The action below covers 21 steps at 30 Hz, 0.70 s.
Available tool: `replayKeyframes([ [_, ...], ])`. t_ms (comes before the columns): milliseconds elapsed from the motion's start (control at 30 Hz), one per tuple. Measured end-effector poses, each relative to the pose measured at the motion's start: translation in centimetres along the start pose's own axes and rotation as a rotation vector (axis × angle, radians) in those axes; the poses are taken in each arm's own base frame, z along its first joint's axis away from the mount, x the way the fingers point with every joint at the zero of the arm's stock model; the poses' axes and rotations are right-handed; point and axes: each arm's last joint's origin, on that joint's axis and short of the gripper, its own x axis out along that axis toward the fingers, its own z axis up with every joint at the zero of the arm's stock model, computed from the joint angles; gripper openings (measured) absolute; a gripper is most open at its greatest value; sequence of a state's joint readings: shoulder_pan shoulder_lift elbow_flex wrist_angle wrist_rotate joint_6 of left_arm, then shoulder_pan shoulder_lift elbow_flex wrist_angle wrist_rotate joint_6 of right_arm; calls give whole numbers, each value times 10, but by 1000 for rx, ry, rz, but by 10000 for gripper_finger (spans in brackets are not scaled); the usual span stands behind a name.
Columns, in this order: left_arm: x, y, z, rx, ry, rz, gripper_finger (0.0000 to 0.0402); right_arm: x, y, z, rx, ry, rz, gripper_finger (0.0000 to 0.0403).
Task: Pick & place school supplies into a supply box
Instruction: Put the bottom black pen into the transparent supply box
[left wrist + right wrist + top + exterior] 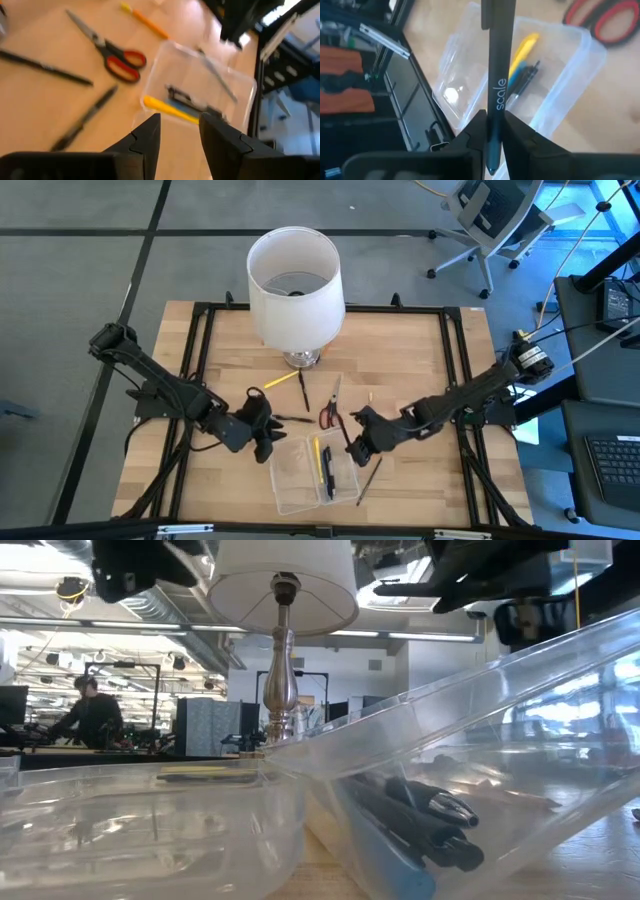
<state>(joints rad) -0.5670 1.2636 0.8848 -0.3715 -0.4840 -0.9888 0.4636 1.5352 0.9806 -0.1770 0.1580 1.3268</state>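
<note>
Clamped between the fingers of the right gripper (pixel 495 131), a dark pen (pixel 497 75) printed "scale" is held over the clear supply box (pixel 555 107), in which a yellow pen (pixel 524 49) and dark pens are lodged. Left gripper (pixel 179 131): jaws apart, empty, beside the box; red-handled scissors (pixel 117 57) and loose pens are left on the wooden table (pixel 420 350) near the lamp (pixel 295 285).

I note a wooden table top (pixel 420 360) inside a black frame, standing on grey floor (pixel 70 290). A white-shaded lamp (pixel 295 285) on a metal stem stands at the far edge. An office chair (pixel 490 220) sits beyond the far right corner. Across the room (open-plan, ceiling strip lights on) a person (pixel 95 715) sits at a desk.
</note>
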Motion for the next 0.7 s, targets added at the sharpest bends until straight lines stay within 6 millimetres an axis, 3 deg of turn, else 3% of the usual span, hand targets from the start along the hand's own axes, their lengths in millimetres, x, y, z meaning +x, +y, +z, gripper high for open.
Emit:
replayKeyframes([
  [167, -3, -1, -8, 30, 74, -14, 127, -1, 13, -7, 36, -47, 11, 46],
  [267, -5, -3, -12, 46, 91, -22, 128, -1, 34, -2, 15, -73, 28, 46],
  [400, -8, -4, -17, 63, 137, -44, 128, 6, 59, 3, -16, -49, -99, 47],
  [533, -10, -5, -22, 82, 161, -45, 128, 22, 76, 3, 8, -18, -275, 47],
  [700, -12, -5, -25, 88, 176, -36, 128, 57, 85, -3, 146, 39, -403, 47],
])
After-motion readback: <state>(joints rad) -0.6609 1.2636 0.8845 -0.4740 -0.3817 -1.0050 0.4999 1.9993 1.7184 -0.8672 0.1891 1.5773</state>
